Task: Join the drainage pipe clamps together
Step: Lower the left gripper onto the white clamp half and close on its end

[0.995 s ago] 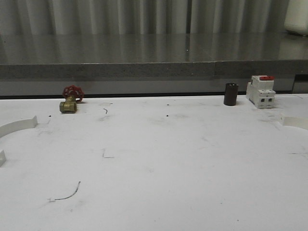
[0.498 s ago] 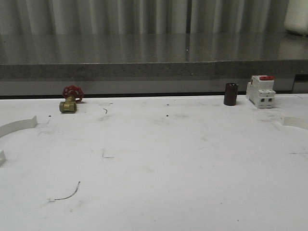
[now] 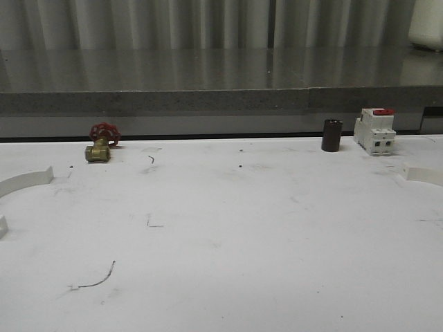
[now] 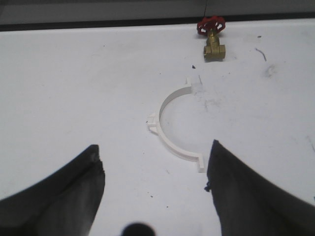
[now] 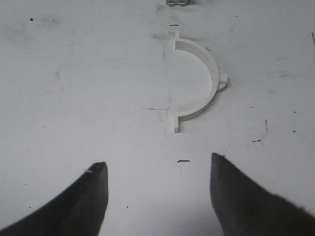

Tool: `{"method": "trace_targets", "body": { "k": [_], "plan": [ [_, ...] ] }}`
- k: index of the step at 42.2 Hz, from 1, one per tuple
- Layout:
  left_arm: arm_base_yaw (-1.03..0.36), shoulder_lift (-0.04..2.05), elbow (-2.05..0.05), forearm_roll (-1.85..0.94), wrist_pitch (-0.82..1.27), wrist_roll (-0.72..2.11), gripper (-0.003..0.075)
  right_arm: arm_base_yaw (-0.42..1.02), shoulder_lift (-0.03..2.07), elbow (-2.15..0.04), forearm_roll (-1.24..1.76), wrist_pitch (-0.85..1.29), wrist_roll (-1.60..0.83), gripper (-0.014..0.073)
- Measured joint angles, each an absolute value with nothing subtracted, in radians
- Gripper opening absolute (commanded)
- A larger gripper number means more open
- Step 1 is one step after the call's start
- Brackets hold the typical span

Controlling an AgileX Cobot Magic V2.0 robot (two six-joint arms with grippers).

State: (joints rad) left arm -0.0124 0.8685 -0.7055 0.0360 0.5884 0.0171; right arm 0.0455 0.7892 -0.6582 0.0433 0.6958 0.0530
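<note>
Clamps: 2 white half-rings [image 4: 170,129] [image 5: 204,83] lie apart; left claw [image 4: 155,184] and right claw [image 5: 157,194] both released, empty.

We saw both grippers, left gripper [image 4: 155,191] and right gripper [image 5: 156,196], had chunky black fingers tapering to points, kinda matte.

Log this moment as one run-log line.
stage: pre-grasp | left gripper: open, above left half-ring | right gripper: open, above right half-ring | half-rings: apart, flat on table
</note>
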Motion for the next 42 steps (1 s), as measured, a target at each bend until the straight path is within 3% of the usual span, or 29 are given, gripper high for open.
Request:
{"method": "trace_targets", "body": {
  "k": [23,42],
  "plan": [
    [-0.012,1.474,-1.037,0.076,0.663,0.017,0.0449,0.045,0.789,-0.658,0.043,0.696,0.053,0.0488],
    [-0.012,1.808,-1.161,0.076,0.666,0.017,0.0448,0.045,0.789,-0.658,0.043,0.696,0.053,0.0488]
  ]
}}
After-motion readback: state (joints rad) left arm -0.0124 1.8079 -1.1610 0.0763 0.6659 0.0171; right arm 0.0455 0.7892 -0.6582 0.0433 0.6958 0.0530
